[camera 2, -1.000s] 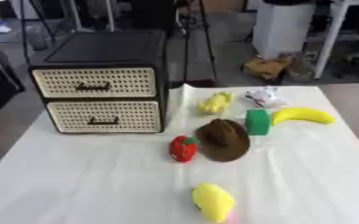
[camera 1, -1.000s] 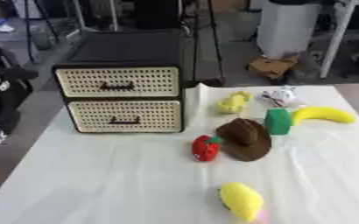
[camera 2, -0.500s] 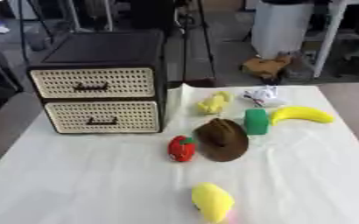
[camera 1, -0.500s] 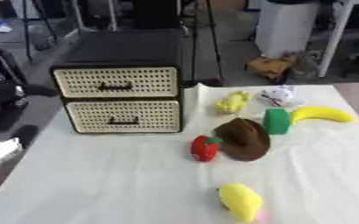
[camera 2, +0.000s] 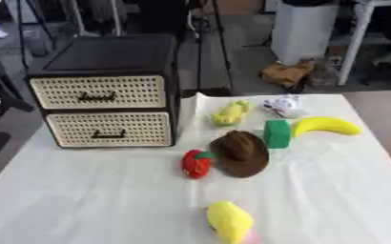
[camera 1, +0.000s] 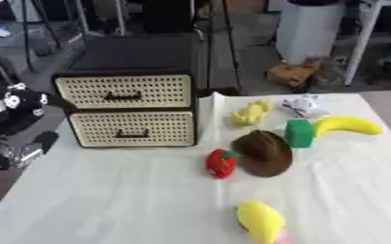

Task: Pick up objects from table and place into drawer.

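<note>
Left hand [camera 1: 15,126] at the left edge of the left eye view, black with silver parts, blurred — cannot tell how its fingers are set. It is off the table's left edge, level with the drawer unit [camera 1: 132,102] and just beside it, not touching it. Right hand shows in neither view.

Drawer unit: black frame, two cream perforated drawer fronts, both closed, sitting at the table's [camera 1: 107,200] far-left corner.

Objects all lie right of the unit on the white cloth: red strawberry-like toy [camera 1: 221,163] touching the brown hat-shaped item [camera 1: 263,152], green block [camera 1: 299,133] just beside the hat, banana [camera 1: 348,126] beside the block, pale yellow lumpy item [camera 1: 251,113] and a small white item [camera 1: 302,105] at the far side, yellow mango-like fruit [camera 1: 262,220] alone near the front edge.

Open room — the whole near-left part of the cloth, in front of the drawers, is bare; right edge is close behind the banana.

Versus a second ago: left hand sits lower and nearer the unit; objects have not moved.
</note>
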Robot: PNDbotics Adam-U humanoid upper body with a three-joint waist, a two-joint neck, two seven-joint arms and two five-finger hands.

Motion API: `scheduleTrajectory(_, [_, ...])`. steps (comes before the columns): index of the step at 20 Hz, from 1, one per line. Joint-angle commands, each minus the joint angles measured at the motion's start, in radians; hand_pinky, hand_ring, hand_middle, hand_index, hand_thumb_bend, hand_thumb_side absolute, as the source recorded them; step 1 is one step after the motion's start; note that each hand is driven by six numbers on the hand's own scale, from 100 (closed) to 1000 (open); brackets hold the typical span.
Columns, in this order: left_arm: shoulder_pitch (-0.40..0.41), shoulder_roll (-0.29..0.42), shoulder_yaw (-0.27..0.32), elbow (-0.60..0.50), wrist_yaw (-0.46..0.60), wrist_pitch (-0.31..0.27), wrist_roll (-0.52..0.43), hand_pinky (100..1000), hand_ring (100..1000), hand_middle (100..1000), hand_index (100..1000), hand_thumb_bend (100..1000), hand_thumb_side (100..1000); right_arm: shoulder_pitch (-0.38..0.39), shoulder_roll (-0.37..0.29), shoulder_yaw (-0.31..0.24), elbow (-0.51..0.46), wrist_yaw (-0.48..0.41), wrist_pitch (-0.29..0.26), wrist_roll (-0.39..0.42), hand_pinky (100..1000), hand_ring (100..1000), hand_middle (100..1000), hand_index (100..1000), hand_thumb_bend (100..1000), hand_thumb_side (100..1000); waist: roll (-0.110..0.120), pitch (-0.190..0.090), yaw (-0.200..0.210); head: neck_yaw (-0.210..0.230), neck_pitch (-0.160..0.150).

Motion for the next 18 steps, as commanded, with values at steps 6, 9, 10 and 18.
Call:
scheduleTrajectory(6, [-0.143, -0.046, -0.05, 0.209, 0.014, -0.028, -0.148, 100, 154, 171, 879, 100, 546, -0.022, -0.021, 0.0, -0.016, -0.017, 0.009, 0.013, 659, 768, 703, 824, 214, 1000, 0.002, -0.005, -0.01, 0.017, -0.013])
scheduleTrajectory(9, [-0.199, -0.083, -0.07, 0.305, -0.016, -0.035, -0.189, 100, 151, 168, 867, 100, 540, -0.027, -0.019, 0.002, -0.016, -0.022, 0.011, 0.018, 659, 767, 701, 822, 216, 1000, 0.004, -0.001, -0.015, 0.022, -0.017])
scheduleTrajectory(10, [-0.217, -0.098, -0.075, 0.337, -0.027, -0.036, -0.196, 100, 149, 165, 865, 100, 536, -0.029, -0.018, 0.002, -0.016, -0.023, 0.012, 0.019, 659, 767, 700, 822, 215, 1000, 0.004, 0.0, -0.016, 0.024, -0.018])
scheduleTrajectory(18, [-0.327, -0.219, -0.108, 0.547, -0.115, -0.02, -0.237, 100, 147, 158, 927, 100, 535, -0.043, -0.014, 0.005, -0.016, -0.038, 0.025, 0.027, 659, 767, 696, 819, 213, 1000, 0.012, 0.006, -0.025, 0.034, -0.028])
